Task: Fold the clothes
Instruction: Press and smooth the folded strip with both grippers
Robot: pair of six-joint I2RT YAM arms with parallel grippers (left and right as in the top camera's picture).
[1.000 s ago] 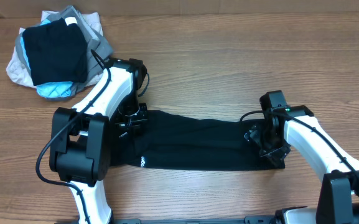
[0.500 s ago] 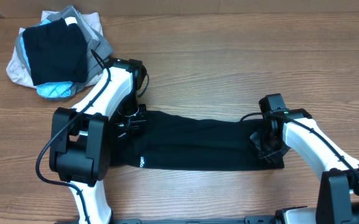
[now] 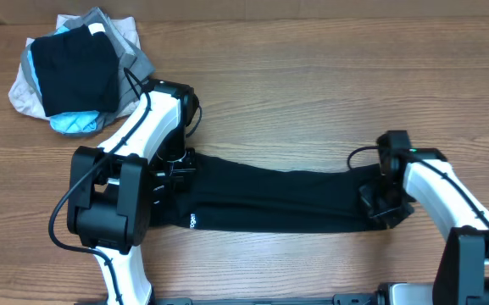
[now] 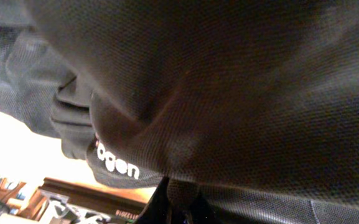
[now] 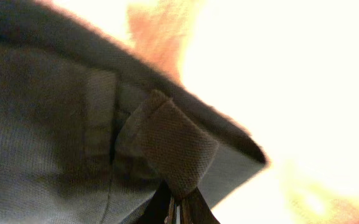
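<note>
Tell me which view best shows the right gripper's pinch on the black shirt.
The right wrist view: the right gripper is shut on a fold of the black shirt, seen close up. Overhead shows the gripper at the shirt's right end, but the pinch is hidden. The left wrist view shows shirt fabric, lettering and a bit of the room.

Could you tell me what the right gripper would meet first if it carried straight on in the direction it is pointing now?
The black shirt: the right gripper is shut on a pinched fold of it, so that cloth lies directly ahead. What lies behind the fold cannot be judged from the wrist view.
</note>
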